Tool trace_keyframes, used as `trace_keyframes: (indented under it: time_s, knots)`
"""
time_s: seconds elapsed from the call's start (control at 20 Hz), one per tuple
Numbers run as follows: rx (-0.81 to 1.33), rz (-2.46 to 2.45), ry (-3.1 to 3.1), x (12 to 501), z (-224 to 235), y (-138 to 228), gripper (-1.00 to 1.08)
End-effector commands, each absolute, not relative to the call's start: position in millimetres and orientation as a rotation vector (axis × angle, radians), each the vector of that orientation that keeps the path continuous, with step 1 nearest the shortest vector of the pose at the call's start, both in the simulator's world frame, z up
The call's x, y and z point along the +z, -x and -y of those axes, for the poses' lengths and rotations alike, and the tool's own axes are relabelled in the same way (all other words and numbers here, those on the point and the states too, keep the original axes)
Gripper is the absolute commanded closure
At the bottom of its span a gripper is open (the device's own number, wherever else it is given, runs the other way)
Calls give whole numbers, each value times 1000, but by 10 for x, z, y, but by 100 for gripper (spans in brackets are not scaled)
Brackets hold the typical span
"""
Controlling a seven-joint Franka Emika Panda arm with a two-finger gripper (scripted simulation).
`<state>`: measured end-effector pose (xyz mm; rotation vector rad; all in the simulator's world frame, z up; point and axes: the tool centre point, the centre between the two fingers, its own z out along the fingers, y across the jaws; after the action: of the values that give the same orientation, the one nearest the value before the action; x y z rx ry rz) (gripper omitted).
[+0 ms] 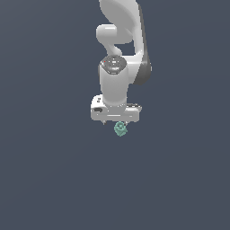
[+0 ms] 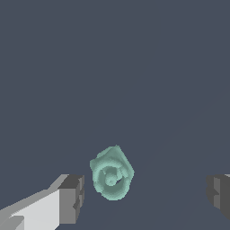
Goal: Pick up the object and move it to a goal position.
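The object point(image 1: 120, 129) is a tiny teal-green lump with a ring mark on top, lying on the dark surface just below the white hand in the exterior view. In the wrist view the object point(image 2: 112, 173) sits between the two fingers, closer to one grey fingertip point(image 2: 72, 199) than to the other fingertip point(image 2: 219, 195). My gripper point(image 2: 144, 196) is open, its jaws wide apart and not touching the object. In the exterior view the tips of the gripper's fingers show just below the hand.
The white arm point(image 1: 120, 40) rises toward the top of the exterior view. Around the object lies a plain dark blue-grey surface point(image 1: 54, 170) with no other things showing.
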<state>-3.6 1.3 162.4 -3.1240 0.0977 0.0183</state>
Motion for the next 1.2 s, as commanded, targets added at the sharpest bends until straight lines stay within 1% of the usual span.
trace_keyframes:
  time_s: [0.0,0.5,0.85,1.15]
  knots:
    - [18,-98,3124,1624,-13,36,-92]
    - [13,-96,3121,1671,122,-33,-92]
    - [13,-51,3124,1623,93,-5,-92]
    - [11,92,3128,1482,23,77,-92]
